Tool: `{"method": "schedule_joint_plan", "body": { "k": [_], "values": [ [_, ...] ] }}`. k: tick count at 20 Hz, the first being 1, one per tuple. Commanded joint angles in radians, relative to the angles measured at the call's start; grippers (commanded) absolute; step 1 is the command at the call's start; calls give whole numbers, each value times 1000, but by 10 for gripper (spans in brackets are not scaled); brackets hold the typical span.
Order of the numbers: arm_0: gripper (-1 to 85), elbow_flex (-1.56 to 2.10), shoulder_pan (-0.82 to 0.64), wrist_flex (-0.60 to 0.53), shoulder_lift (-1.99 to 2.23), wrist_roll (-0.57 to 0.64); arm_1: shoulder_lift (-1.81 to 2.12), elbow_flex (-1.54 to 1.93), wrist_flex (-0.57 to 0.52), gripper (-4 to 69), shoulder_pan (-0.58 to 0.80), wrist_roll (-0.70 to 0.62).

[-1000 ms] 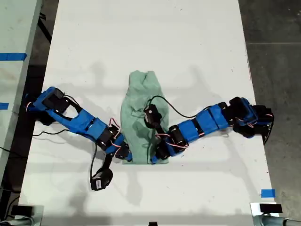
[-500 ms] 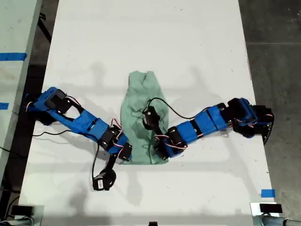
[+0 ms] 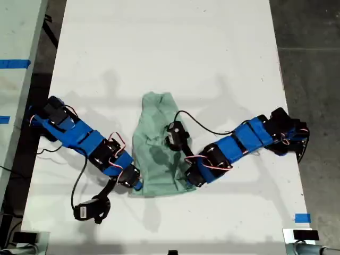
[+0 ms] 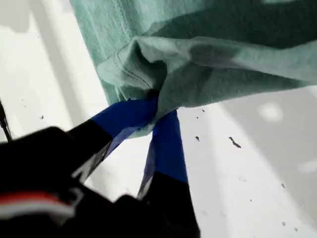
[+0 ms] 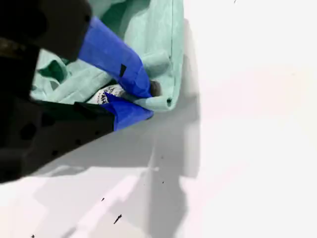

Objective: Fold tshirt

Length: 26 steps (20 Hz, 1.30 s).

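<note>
Two corners of the tshirt (image 4: 208, 59) are pinched, one by each of my grippers. My first gripper (image 4: 156, 101) has its blue-taped jaws closed on a bunched fold at the hem. The cloth rises away from the tips in a soft ridge, with a stitched seam just beside them. Under the jaws and to either side lies the bare white table (image 4: 247, 163), speckled with small dark marks.

My second gripper (image 5: 148, 99) is clamped on another corner of the tshirt (image 5: 153, 29). Its jaws meet just inside the hemmed edge, and a small white tag (image 5: 110, 92) with dark print shows between them. The cloth spreads back past the jaws in rumpled folds. Beyond the tips the table (image 5: 247, 124) is bare, and the cloth throws a grey shadow onto it.

From the exterior view, the tshirt (image 3: 156, 154) lies crumpled in a narrow strip near the middle of the table (image 3: 170, 42). It is widest at the end where the jaws hold it and tapers away from them. Two blue arms reach in to that wide end, one (image 3: 79, 138) from the exterior view's left and one (image 3: 239, 143) from its right, each at a corner. I cannot tell which arm carries which gripper. A black cable (image 3: 196, 123) loops over the cloth beside the arm from the exterior view's right.
</note>
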Motion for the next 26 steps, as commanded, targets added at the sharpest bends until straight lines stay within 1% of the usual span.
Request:
{"method": "schedule_joint_plan", "body": {
  "k": [1, 3, 4, 7, 9, 11, 15, 19, 20, 21, 22, 23, 25, 26],
  "values": [
    [0, -46, 15, 28, 163, 32, 110, -44, 18, 15, 32, -58],
    [1, -17, -37, 77, 227, 64, 126, -41, 17, 15, 101, -117],
    [1, -12, -86, 118, 252, 89, 140, -31, 14, 15, 152, -150],
    [1, 9, -288, 210, 298, 216, 170, -6, 11, 15, 345, -273],
    [1, 20, -419, 225, 307, 307, 196, 14, -3, 15, 465, -344],
    [1, 34, -523, 236, 293, 380, 209, 20, -9, 15, 552, -400],
    [1, 61, -684, 235, 279, 472, 227, 48, -26, 15, 686, -466],
    [8, 74, -881, 273, 341, 569, 270, 69, -72, 12, 842, -525],
    [112, 94, -950, 295, 377, 583, 291, 78, -72, 44, 893, -525],
    [281, 107, -1020, 318, 420, 601, 331, 98, -72, 205, 946, -522],
    [299, 126, -1092, 344, 482, 604, 385, 123, -61, 407, 1009, -520],
    [306, 169, -1161, 348, 568, 611, 460, 161, -54, 416, 1071, -541],
    [303, 284, -1284, 330, 779, 640, 660, 290, -52, 354, 1177, -565],
    [300, 354, -1331, 316, 896, 646, 773, 379, -52, 335, 1218, -568]
  ]
}}
